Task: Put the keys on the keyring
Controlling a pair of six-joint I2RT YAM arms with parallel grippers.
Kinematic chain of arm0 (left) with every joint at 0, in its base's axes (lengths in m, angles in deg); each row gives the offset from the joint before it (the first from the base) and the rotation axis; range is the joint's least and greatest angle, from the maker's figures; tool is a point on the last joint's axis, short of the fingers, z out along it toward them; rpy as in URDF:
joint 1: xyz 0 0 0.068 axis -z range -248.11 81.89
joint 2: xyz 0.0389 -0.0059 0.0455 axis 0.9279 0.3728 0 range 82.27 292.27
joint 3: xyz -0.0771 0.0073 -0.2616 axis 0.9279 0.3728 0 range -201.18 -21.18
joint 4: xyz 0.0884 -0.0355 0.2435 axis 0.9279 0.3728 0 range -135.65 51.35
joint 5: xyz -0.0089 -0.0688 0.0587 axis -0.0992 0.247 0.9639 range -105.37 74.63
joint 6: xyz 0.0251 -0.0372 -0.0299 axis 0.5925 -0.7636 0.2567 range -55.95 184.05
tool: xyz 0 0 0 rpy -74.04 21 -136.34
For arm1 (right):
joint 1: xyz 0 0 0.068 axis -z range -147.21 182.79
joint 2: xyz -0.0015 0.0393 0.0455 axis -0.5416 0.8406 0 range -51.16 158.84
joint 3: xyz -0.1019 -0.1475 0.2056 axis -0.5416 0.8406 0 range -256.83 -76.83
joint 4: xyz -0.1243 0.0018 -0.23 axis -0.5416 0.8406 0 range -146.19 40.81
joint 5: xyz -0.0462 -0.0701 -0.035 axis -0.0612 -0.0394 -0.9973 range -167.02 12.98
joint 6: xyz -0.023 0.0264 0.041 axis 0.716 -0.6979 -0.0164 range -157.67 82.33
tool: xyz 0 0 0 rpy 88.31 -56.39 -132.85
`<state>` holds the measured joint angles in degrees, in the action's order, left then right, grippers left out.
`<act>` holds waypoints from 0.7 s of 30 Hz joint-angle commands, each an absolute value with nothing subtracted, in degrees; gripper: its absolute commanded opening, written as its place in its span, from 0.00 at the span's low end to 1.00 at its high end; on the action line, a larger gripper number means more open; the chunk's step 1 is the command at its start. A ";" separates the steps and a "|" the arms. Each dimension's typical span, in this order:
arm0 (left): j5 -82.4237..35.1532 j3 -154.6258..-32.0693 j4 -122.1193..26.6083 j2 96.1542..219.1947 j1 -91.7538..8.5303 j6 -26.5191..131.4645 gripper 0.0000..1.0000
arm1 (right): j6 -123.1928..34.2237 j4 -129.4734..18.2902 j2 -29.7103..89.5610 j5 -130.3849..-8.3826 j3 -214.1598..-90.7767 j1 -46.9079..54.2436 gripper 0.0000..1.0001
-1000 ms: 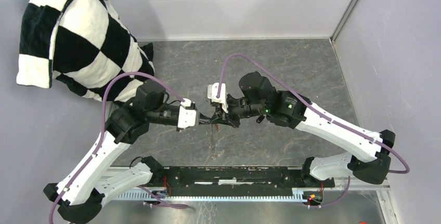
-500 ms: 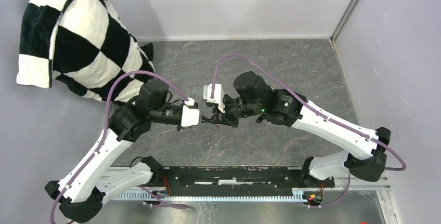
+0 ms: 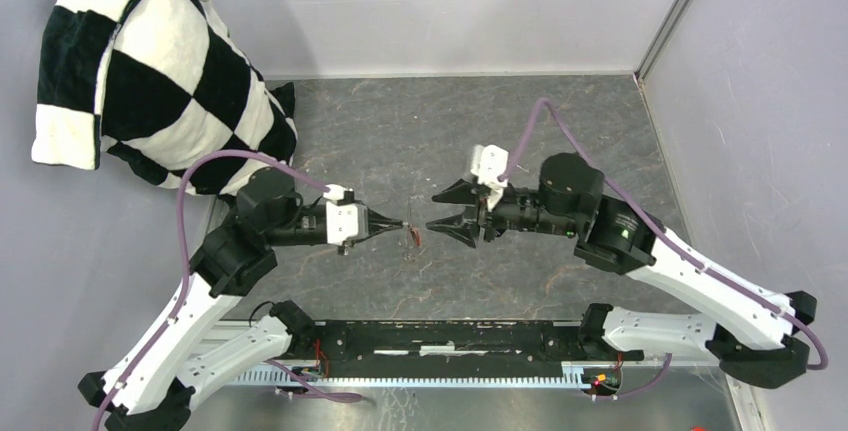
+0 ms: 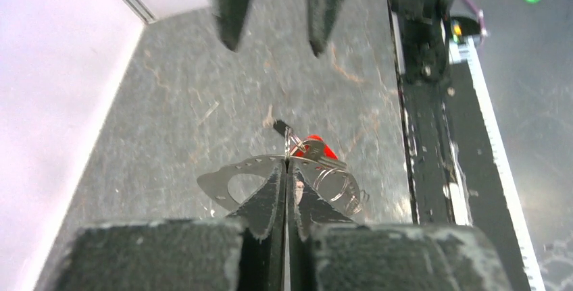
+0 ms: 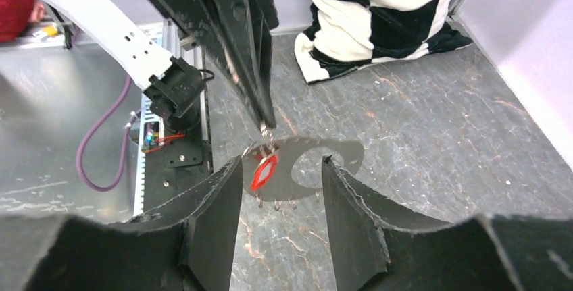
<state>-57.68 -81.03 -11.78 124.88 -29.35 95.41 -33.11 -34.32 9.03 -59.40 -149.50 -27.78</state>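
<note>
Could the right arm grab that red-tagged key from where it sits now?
Probably yes. The right arm's fingers are open and aimed at the red-tagged key, which dangles with the keyring pinched by the left arm's fingers. Nothing sits between them.

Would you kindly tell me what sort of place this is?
Probably a robot test cell in a lab: two arms bolted to a rail, a grey tabletop boxed in by plain walls, and a checkered pillow.
</note>
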 commanded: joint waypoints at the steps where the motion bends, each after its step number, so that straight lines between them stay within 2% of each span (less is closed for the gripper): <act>1: -57.94 -79.52 -30.95 122.74 -29.09 80.54 0.02 | -40.25 -45.62 4.79 -60.83 -142.31 -27.41 0.54; 9: -56.76 -78.35 -38.05 122.30 -29.09 73.97 0.02 | -44.34 -53.65 4.53 -58.92 -138.09 -27.37 0.67; 13: -57.01 -77.89 -37.42 121.72 -29.04 74.31 0.02 | -44.68 -55.28 5.18 -60.30 -137.93 -27.41 0.62; 19: -57.20 -77.65 -36.50 120.73 -29.13 75.27 0.02 | -44.80 -55.75 5.26 -62.16 -137.43 -27.37 0.46; 21: -57.33 -77.67 -36.56 120.60 -29.09 75.26 0.02 | -44.67 -55.42 5.36 -62.12 -137.31 -27.31 0.45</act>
